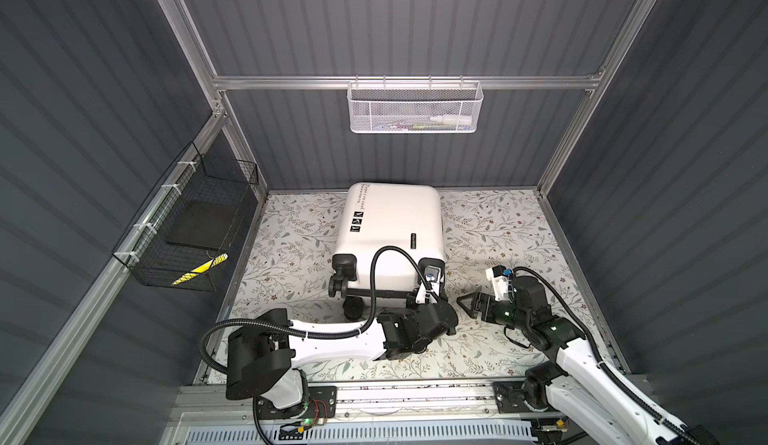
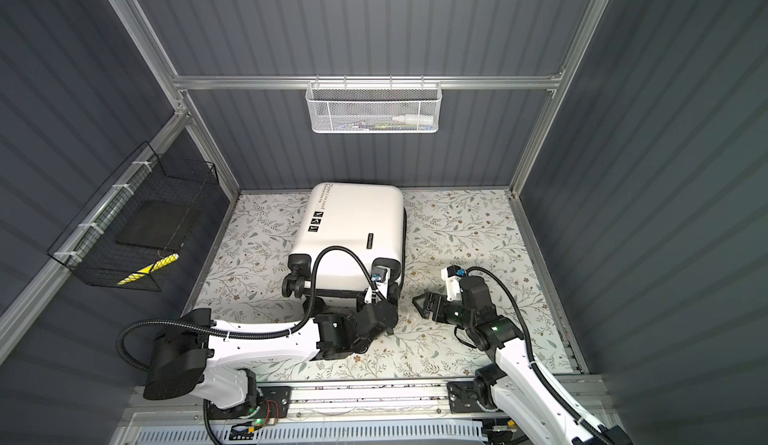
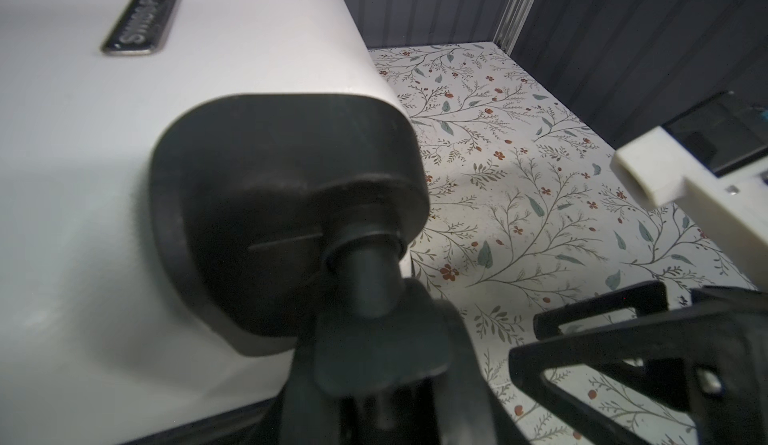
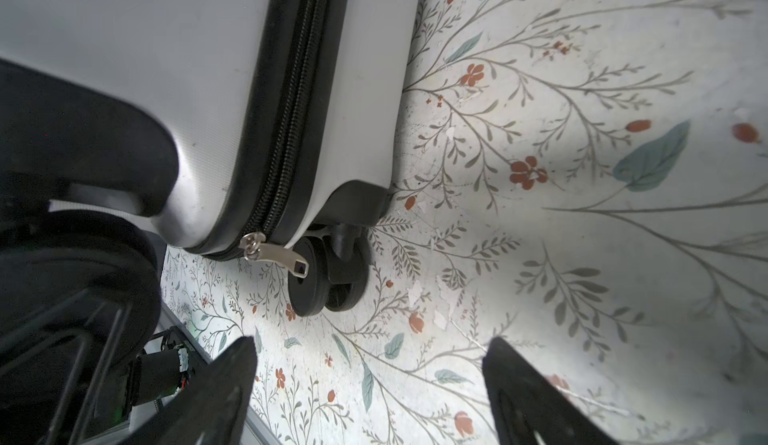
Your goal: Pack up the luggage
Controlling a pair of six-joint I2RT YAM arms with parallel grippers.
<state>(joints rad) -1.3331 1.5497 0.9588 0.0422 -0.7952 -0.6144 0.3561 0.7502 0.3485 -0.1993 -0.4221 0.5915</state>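
The luggage (image 1: 390, 231) (image 2: 353, 231), a white hard-shell suitcase, lies flat and zipped shut on the floral mat in both top views, wheels toward me. My left gripper (image 1: 428, 297) (image 2: 384, 297) is at its near right corner. In the left wrist view the left gripper (image 3: 382, 372) is shut on the black wheel (image 3: 374, 339) stem under the corner housing. My right gripper (image 1: 467, 303) (image 2: 422, 303) hovers low just right of that corner, open and empty. The right wrist view shows this gripper (image 4: 370, 380) over bare mat, short of the silver zipper pull (image 4: 276, 254) and the lower wheel (image 4: 328, 281).
A white mesh basket (image 1: 415, 108) with a small bottle and other items hangs on the back rail. A black wire basket (image 1: 187, 231) on the left wall holds a dark pad and a yellow-black item. Floral mat (image 1: 498, 222) lies bare right of the suitcase.
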